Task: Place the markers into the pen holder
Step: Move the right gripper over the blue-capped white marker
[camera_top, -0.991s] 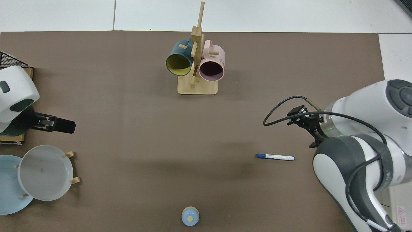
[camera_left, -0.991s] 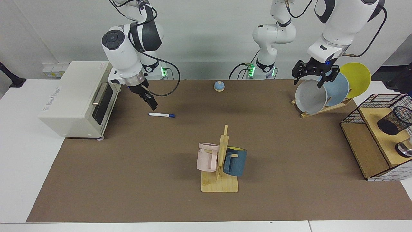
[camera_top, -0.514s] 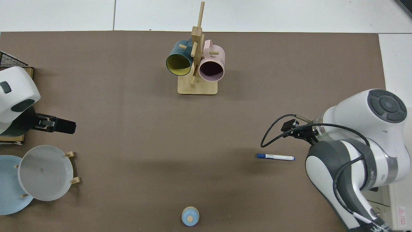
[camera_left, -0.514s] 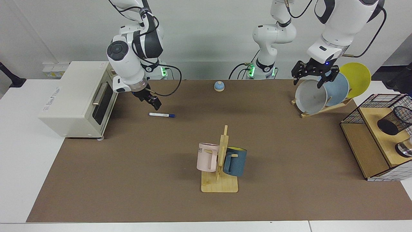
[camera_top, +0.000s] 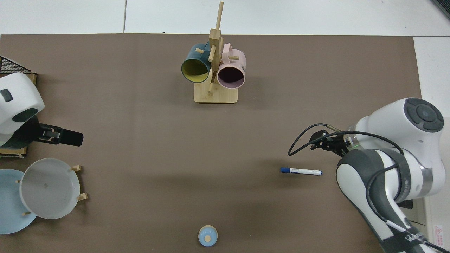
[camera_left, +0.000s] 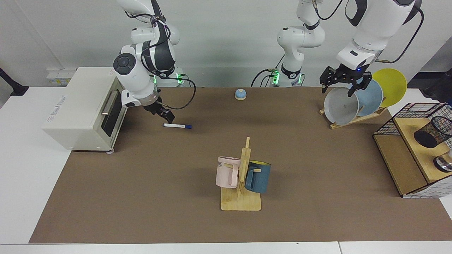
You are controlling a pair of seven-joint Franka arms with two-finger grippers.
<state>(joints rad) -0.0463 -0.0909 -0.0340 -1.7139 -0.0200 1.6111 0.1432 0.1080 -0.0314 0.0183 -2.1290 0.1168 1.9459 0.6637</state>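
Facing view, near to far, clock directions read on that view.
Mug rack (camera_left: 241, 197): nearest you, at 6 o'clock, untouched.
Pen holder (camera_left: 433, 132): 3 o'clock, upright on the wooden shelf (camera_left: 413, 155), well apart from the marker.
Marker (camera_left: 177, 125): flat on the mat at 10 o'clock, blue cap pointing toward 3; not yet lifted.
Right gripper (camera_left: 166, 115): has dropped and swung in over the last second, now just above the marker's white end; jaws open. Judged: pre-grasp approach, pickup still ahead of you.
Left gripper (camera_left: 342, 84): waits at 1 o'clock over the plate rack (camera_left: 353, 118), fingers spread, empty.
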